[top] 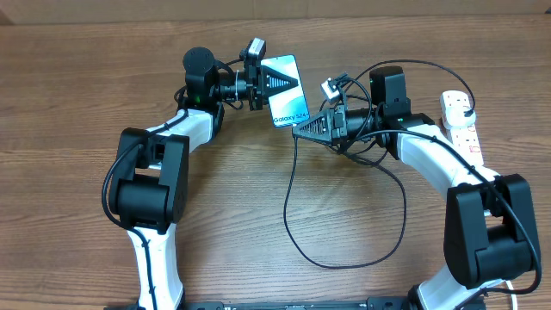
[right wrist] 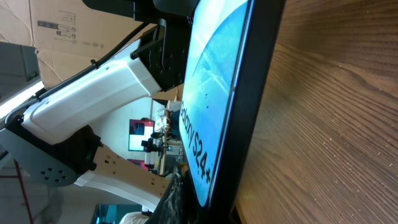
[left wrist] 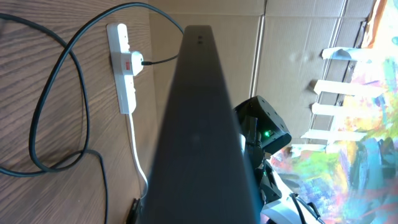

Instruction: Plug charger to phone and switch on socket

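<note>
Teal-screened phone (top: 288,108) clamped in left end effector (top: 282,83) | right end effector (top: 299,132) closed on charger (top: 289,198) tip

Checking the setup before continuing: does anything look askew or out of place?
The phone isn't lying flat; the left end effector holds it tilted above the table. The cable loops loosely across the table. Nothing looks damaged.
</note>
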